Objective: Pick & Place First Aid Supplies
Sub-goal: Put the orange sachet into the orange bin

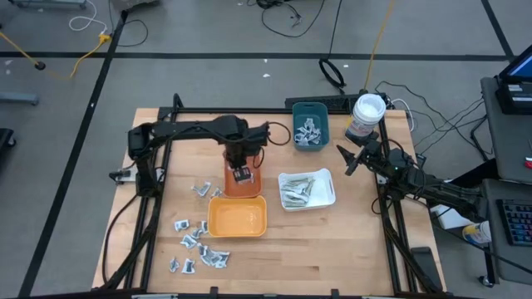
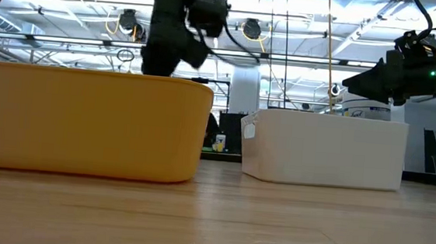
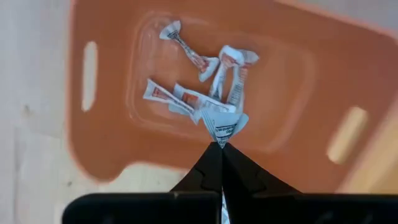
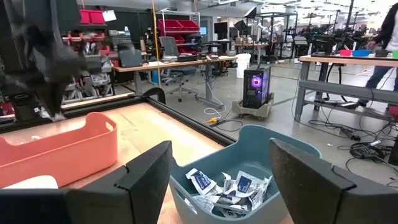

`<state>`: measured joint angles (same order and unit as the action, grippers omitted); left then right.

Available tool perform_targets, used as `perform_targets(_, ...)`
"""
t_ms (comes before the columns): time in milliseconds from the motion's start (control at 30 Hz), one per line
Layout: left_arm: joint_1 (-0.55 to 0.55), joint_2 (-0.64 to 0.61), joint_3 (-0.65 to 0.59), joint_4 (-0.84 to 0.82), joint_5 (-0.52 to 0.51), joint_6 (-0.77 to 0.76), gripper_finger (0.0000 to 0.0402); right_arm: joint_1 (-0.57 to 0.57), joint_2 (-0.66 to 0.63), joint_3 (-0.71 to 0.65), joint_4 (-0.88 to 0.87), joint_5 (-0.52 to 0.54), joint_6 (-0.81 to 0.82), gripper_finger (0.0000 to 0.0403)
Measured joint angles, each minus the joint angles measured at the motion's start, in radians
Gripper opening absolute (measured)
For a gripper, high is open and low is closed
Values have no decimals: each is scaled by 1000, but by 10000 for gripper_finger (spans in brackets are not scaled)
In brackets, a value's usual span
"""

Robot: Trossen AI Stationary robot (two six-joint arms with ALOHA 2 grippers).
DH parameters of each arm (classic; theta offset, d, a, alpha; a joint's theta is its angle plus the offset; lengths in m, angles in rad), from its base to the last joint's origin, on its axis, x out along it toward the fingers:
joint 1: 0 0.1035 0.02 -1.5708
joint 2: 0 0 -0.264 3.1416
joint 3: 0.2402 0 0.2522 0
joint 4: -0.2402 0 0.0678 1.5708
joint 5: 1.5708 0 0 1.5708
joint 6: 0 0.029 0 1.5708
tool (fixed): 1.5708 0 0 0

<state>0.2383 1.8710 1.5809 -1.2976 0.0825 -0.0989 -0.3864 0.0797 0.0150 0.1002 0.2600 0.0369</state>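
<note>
Orange plastic fills the left wrist view: the orange tray point(image 3: 186, 93) lies directly under the left end effector point(image 3: 221, 149), whose two dark fingers are pressed together at their tips, pinching one white packet point(image 3: 222, 126) by its lower edge. The packet hangs well above the tray's floor, where several other packets point(image 3: 186, 93) with red marks already lie in a loose cluster (their print is too small to read). From above, this end effector point(image 1: 242, 174) hovers over the orange tray point(image 1: 249, 184) near the middle of the table point(image 1: 332, 241).

More silvery sachets point(image 1: 198, 241) lie scattered on the wood beside the yellow tray point(image 1: 238, 218), well apart from either end effector. The teal tray point(image 1: 309, 124) holds blue-marked sachets point(image 4: 227, 186), and the white tray point(image 1: 306, 189) holds what look like pale green strips.

The right end effector point(image 1: 353, 158) waits at the table's right side, near the white tub point(image 1: 366, 116), its fingers point(image 4: 146, 180) spread wide and empty, beside the teal tray point(image 4: 267, 140).
</note>
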Motion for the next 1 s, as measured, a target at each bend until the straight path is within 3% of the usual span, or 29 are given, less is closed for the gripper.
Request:
perform_targets(433, -22, 165, -3, 93, -31, -18, 0, 0, 0, 0, 0, 0, 0, 263)
perform_targets(633, -23, 187, -3, 125, -30, -39, 13, 0, 0, 0, 0, 0, 0, 263)
perform_targets(733, -23, 183, -3, 133, -30, -44, 40, 0, 0, 0, 0, 0, 0, 263)
perform_targets(867, -22, 176, -3, 132, -26, -70, 106, 0, 0, 0, 0, 0, 0, 263)
perform_targets(1000, -8, 144, -4, 131, -35, -246, 185, 0, 0, 0, 0, 0, 0, 263)
